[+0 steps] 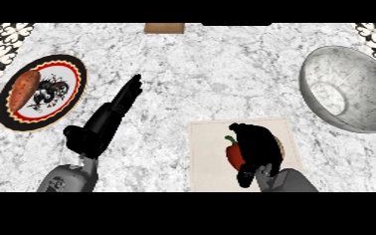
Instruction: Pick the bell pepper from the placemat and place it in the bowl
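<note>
- The bell pepper (pixel 234 153), red with a green stem, lay on the pale placemat (pixel 209 149) at the near edge of the marble worktop (pixel 220 74).
- The right hand (pixel 257 147) sat directly over it, black fingers curled down round its right side, so that only the pepper's left part and stem showed. It looked like a grasp closing or just closed; whether the pepper had left the mat could not be told.
- The bowl (pixel 341 92), grey and speckled, stood at the worktop's right side, away from the robot and to the right of the placemat, apart from it.
- So the coming carry would likely run from the hand up and rightward to the bowl's rim; the right arm was plainly the nearer one.
- The left hand (pixel 110 114) rested at the left, fingers straight and together, pointing away, holding nothing.
- Further left a patterned plate (pixel 70 74) carried a sweet potato (pixel 26 90), well apart from the task.
</note>
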Robot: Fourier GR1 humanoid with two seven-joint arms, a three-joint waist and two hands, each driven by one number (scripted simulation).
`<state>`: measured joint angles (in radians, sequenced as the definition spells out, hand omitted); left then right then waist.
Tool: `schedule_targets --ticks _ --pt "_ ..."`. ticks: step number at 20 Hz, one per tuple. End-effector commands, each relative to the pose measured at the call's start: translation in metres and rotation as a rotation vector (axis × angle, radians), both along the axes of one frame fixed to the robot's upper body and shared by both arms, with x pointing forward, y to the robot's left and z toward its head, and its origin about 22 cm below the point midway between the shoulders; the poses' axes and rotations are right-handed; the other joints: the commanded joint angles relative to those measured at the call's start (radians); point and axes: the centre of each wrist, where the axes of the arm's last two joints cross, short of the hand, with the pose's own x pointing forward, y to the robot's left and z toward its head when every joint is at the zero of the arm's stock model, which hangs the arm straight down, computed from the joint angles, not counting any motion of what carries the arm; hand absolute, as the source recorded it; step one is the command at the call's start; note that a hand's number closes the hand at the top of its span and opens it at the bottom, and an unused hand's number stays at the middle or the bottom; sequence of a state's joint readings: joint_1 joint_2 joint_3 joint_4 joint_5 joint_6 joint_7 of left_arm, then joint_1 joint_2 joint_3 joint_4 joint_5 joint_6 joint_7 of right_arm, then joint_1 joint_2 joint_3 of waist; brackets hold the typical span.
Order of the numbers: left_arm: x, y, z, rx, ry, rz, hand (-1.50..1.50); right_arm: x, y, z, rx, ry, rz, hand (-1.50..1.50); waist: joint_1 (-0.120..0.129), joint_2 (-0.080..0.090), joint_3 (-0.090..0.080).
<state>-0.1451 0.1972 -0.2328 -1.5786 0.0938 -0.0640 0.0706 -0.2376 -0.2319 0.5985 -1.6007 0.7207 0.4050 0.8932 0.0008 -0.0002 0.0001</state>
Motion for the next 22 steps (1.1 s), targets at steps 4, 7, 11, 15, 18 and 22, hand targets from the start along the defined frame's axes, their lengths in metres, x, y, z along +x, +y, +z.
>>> schedule_targets --ticks 4,7,11,15,18,22 --pt "0.01 0.001 0.018 0.003 -0.005 0.015 0.0 -0.001 0.014 -0.005 -0.006 -0.105 0.038 1.5 0.0 0.0 0.0" --pt "-0.013 -0.012 0.003 -0.02 -0.003 -0.01 0.0 0.02 0.026 -0.002 0.003 -0.123 0.036 1.5 0.004 0.0 0.0" --pt "-0.004 0.011 -0.005 -0.007 0.011 -0.006 0.0 0.002 -0.027 0.008 0.04 -0.139 0.218 1.5 -0.004 -0.001 0.0" --pt "-0.003 -0.003 -0.012 -0.016 0.004 -0.004 0.0 -0.018 -0.056 0.008 0.102 -0.146 0.417 1.5 -0.012 -0.001 0.0" --pt "0.009 -0.014 0.007 0.002 0.002 0.014 0.0 -0.034 -0.056 0.018 0.075 -0.172 0.408 1.5 -0.009 -0.001 0.0" --pt "0.003 0.01 0.004 0.0 0.016 -0.013 0.0 -0.016 -0.075 0.034 -0.045 -0.367 0.322 1.5 -0.006 -0.002 0.0"
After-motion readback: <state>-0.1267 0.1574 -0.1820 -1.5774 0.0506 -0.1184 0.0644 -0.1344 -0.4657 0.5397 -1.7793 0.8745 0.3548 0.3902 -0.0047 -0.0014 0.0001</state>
